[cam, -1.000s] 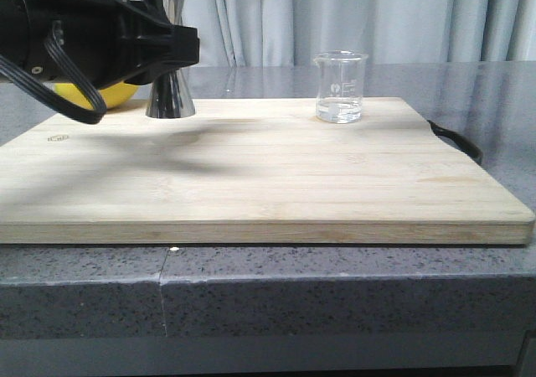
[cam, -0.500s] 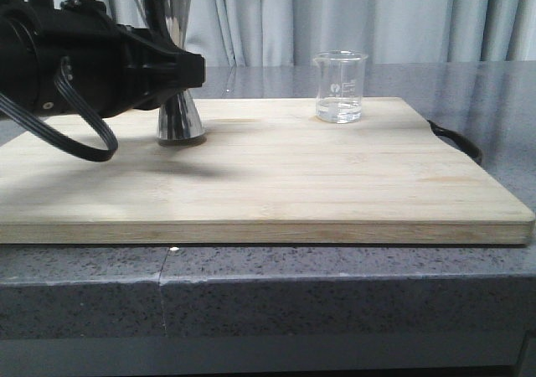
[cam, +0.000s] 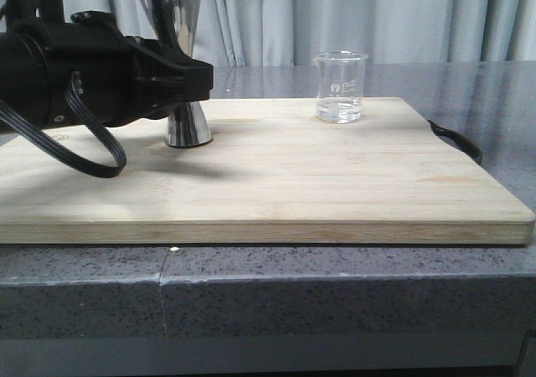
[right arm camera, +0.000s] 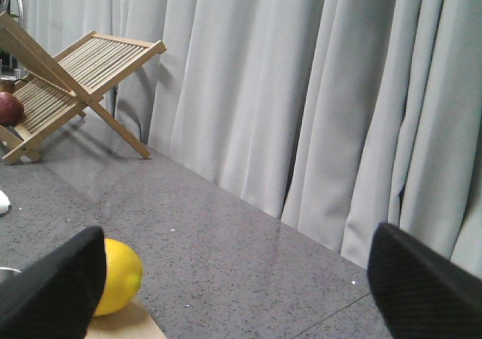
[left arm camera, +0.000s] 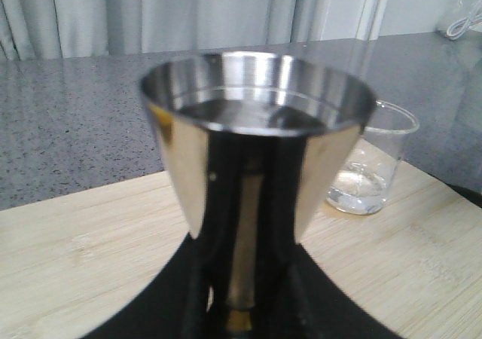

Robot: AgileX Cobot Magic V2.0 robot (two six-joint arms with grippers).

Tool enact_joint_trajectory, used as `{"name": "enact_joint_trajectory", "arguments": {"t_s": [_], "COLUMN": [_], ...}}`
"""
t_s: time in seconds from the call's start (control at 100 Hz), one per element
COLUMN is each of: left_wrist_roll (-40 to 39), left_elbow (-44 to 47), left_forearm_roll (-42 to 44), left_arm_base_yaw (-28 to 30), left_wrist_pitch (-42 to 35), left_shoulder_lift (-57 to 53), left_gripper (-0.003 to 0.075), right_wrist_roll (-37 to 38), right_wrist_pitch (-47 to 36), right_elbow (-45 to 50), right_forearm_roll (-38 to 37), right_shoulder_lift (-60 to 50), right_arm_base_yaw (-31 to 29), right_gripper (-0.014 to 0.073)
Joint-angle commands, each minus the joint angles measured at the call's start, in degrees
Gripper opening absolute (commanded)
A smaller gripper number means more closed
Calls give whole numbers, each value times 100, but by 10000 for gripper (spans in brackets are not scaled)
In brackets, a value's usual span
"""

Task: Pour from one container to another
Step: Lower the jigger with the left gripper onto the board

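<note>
The steel jigger (cam: pixel 174 25) stands upright at the back left of the wooden board (cam: pixel 335 184), its base at or just above the wood. My left gripper (cam: pixel 189 79) is shut on the jigger's narrow waist, coming in from the left. In the left wrist view the jigger's upper cup (left arm camera: pixel 256 128) fills the middle, with the left gripper (left arm camera: pixel 241 309) clamped below it. The glass beaker (cam: pixel 340 87) stands at the back right of the board with a little clear liquid in it, also visible as the beaker (left arm camera: pixel 369 181). My right gripper (right arm camera: pixel 237 294) is open, holds nothing, and is away from both vessels.
The board has a black loop handle (cam: pixel 456 138) on its right end and lies on a grey speckled counter (cam: pixel 335 293). A yellow lemon (right arm camera: pixel 120 275) sits by the board's corner. A wooden rack (right arm camera: pixel 75 75) stands farther off before the curtains.
My left gripper has carried the jigger rightward and lower, from the board's far-left back edge to a spot nearer the beaker. The beaker has not moved.
</note>
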Motion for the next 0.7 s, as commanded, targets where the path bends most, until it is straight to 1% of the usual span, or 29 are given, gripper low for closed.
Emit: {"name": "enact_joint_trajectory", "arguments": {"t_s": [0.0, 0.21, 0.44, 0.51, 0.61, 0.69], "left_wrist_roll": [-49, -49, -49, -49, -49, -49], "left_elbow": [-119, -119, -119, -119, -119, -119], "left_forearm_roll": [60, 395, 491, 491, 491, 491], "left_arm_base_yaw": [13, 13, 13, 13, 13, 13], "left_wrist_pitch": [-428, -428, -428, -428, -428, -428], "left_shoulder_lift": [-167, -167, -167, -167, -167, -167], "left_gripper": [-19, -18, -10, 33, 122, 159], "right_wrist_roll": [-52, -52, -52, -52, -52, -52], "right_wrist_pitch": [-362, -362, -362, -362, -362, -362], "right_elbow": [-179, -179, -179, -179, -179, -179], "right_forearm_roll": [165, 165, 165, 165, 165, 165], "right_shoulder_lift": [-275, -275, -275, -275, -275, -275], "right_arm_base_yaw": [-4, -4, -4, -4, -4, -4], "right_gripper": [636, 636, 636, 636, 636, 636]}}
